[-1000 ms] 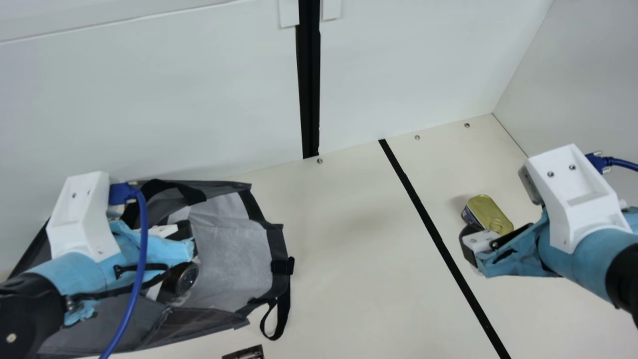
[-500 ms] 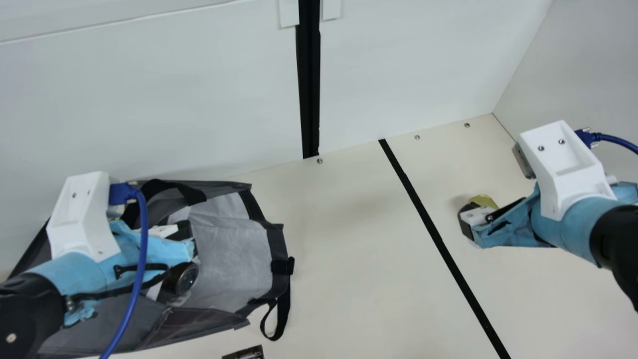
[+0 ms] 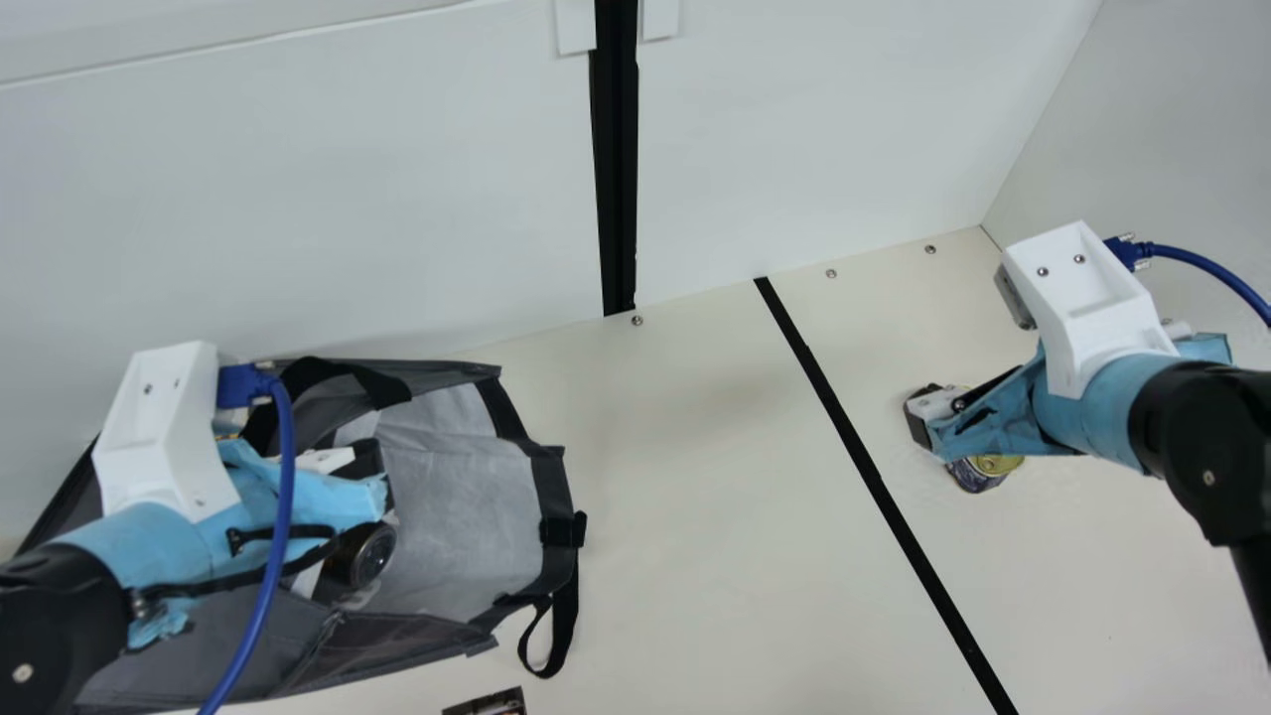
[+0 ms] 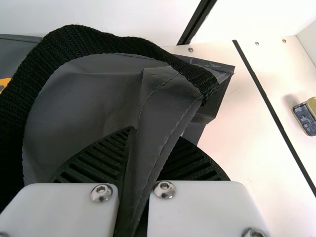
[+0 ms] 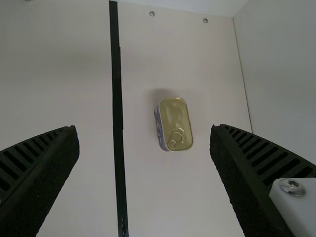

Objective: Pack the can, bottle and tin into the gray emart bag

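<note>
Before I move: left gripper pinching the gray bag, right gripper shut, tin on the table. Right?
No: the right gripper is open, as the right wrist view shows. The left gripper does pinch the bag; the tin is on the table.

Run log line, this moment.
left end effector: shut on gray emart bag | right end effector: open above tin | tin: on table, outside bag | dark cylindrical container: inside bag

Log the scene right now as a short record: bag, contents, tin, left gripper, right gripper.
Gray emart bag: mouth open, at the main view's left
Contents: a dark, round-ended item visible inside
Tin: gold lid up, outside the bag, on the table
Left gripper: closed on bag fabric
Right gripper: open, above the tin
</note>
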`<state>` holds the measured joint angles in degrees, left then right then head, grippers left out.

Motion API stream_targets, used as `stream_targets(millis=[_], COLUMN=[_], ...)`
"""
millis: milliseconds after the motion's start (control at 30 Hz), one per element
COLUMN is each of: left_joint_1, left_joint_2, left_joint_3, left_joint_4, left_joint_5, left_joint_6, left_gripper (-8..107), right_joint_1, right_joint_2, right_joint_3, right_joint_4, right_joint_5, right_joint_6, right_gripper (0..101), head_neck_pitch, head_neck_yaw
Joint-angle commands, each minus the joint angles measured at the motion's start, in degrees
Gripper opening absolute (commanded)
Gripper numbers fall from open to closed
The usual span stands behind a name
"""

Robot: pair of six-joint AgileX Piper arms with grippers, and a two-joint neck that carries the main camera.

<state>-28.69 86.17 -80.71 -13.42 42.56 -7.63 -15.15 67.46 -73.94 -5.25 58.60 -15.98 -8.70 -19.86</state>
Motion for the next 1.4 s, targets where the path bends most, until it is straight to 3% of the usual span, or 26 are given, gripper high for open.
stream_targets(millis=[0,1367], left_joint_1=[0.0,0.0], left_joint_2=[0.0,0.0], left_joint_3=[0.0,0.0], left_joint_4=[0.0,0.0], left_joint_5=[0.0,0.0], left_joint_6=[0.0,0.0], left_gripper=[10,10], right_joint_1=[-0.3,-11.6], right_joint_2=[0.7,14.5], right_joint_3=[0.1,3.3], right_joint_4=[0.0,5.2], right_joint_5=[-0.4,-9.2], right_joint_6=[-0.4,-15.1], right_gripper=[91,91], head_neck_pitch=[-1.3,-1.3], head_neck_yaw=[-0.1,-0.1])
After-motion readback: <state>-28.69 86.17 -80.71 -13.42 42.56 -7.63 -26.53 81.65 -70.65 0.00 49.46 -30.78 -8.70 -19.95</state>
